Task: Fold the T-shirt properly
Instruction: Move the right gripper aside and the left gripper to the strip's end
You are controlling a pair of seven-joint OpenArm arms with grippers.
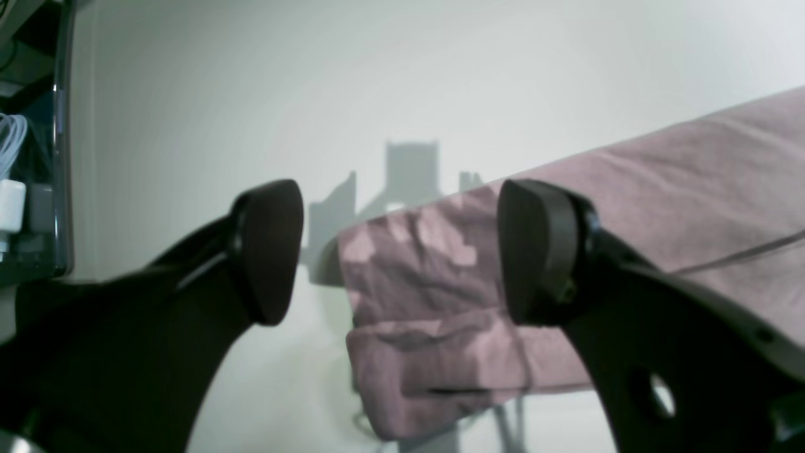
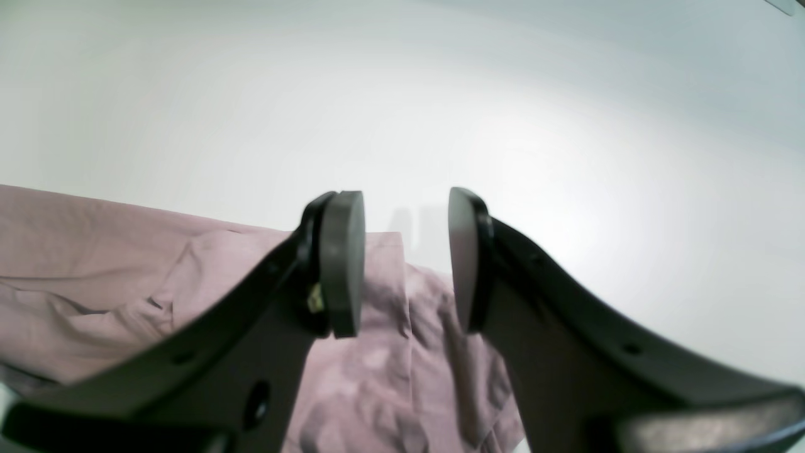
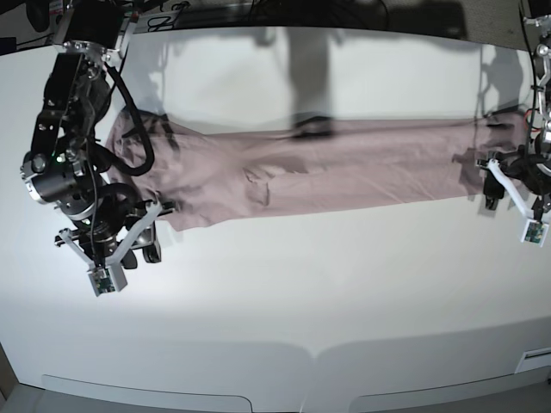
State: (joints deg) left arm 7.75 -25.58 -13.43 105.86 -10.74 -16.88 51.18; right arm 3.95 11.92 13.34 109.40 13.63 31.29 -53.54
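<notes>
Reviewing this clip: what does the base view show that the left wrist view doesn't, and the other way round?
Only the base view shows the whole T-shirt stretched as a long band across the white table, and the right gripper at one end of it. Only the left wrist view shows the bunched, layered end of the cloth up close, and the equipment and cables past the table's edge. Both show the left gripper with jaws wide apart and nothing between them, at that end of the shirt.
</notes>
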